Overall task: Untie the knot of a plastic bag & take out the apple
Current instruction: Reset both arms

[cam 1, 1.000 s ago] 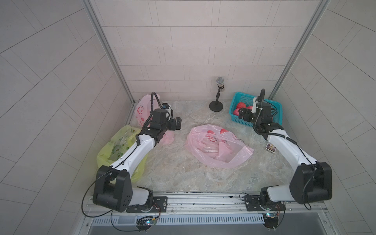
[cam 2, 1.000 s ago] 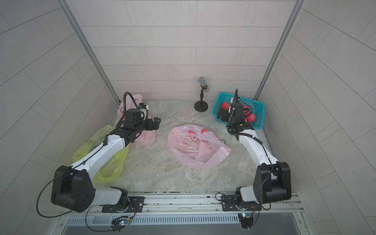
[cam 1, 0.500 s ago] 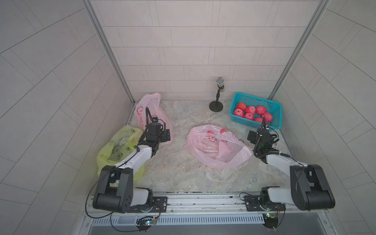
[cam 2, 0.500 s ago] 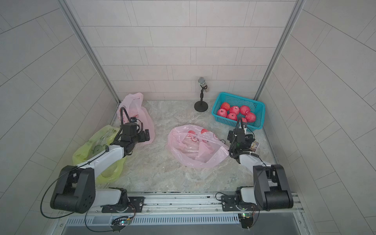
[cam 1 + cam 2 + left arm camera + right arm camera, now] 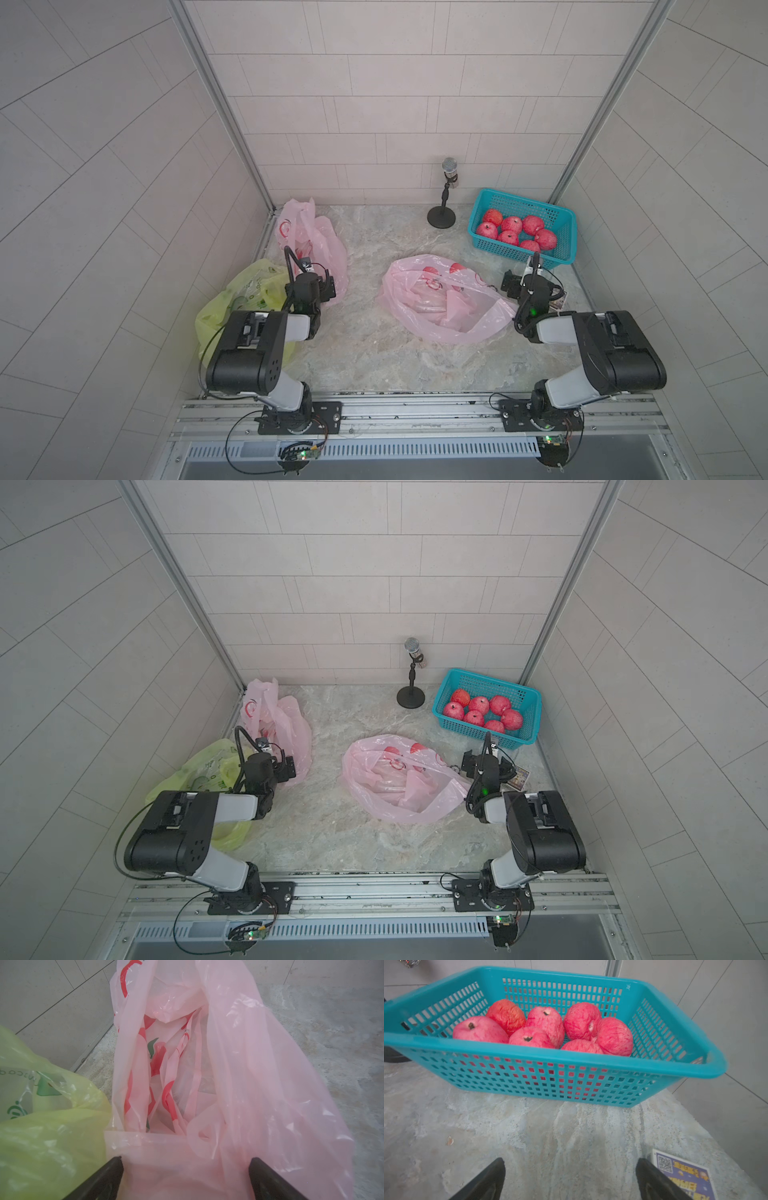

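left tool (image 5: 186,1159): jaws wide apart, pushed up against the corner pink bag (image 5: 320,245). Loose pink plastic lies between the tips, but nothing's pinched.
right tool (image 5: 570,1160): also spread wide with nothing in it, low over bare bench (image 5: 374,353) and facing the basket (image 5: 550,1053).
middle pink bag (image 5: 440,303): flopped flat on the bench between the two arms, touching neither tool as far as I can see. Its mouth looks slack toward the right arm, and I can't make out a knot from up here.
red blobs in that bag: two at its far end in both top views. Fruit or print, honestly can't tell.
apples (image 5: 548,1020): seven, piled in the teal basket in the back right corner.
green bag (image 5: 245,299): crumpled by the left wall, touching the corner pink bag.
mic (image 5: 441,217): upright on a little stand at the back wall, just beside the basket.
card (image 5: 683,1174): flat on the bench right next to the right tool, QR code on it.
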Tool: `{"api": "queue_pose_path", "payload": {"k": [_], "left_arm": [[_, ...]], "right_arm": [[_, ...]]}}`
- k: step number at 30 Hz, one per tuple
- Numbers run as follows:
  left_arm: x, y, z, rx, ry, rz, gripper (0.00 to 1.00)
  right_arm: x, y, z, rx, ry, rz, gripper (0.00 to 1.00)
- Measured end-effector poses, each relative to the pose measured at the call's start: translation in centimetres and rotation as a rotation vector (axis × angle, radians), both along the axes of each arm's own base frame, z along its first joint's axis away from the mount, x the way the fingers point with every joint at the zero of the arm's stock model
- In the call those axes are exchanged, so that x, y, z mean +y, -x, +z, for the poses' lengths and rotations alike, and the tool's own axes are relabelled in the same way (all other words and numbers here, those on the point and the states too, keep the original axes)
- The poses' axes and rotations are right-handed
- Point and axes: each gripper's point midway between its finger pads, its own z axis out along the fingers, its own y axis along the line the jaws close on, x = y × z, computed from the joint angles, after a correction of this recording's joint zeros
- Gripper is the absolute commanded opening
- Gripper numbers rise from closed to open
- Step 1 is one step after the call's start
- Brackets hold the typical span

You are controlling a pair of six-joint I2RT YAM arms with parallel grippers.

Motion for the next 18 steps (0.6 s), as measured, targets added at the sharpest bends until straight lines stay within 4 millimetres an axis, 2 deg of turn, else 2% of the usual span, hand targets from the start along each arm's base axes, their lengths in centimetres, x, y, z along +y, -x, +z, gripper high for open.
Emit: {"api": "queue_pose_path", "payload": {"k": [2, 6, 9, 18], "left_arm": [[0.0, -0.1, 0.2, -0.017, -0.001, -0.006, 1.0], [-0.6, -1.0, 1.6, -0.074, -0.004, -0.041, 1.0], [-0.9, -1.7, 2.3, -0.093, -0.004, -0.064, 1.0], [-1.2, -1.8, 2.3, -0.093, -0.008, -0.084, 1.0]], "right_arm": [[0.3, 0.1, -1.0, 0.035, 0.002, 0.017, 1.0], [0.5, -1.0, 0.5, -0.016, 0.01, 0.035, 1.0], [0.6, -1.2, 0.8, -0.024, 0.013, 0.042, 1.0], [1.3, -1.6, 1.2, -0.036, 0.02, 0.086, 1.0]]}}
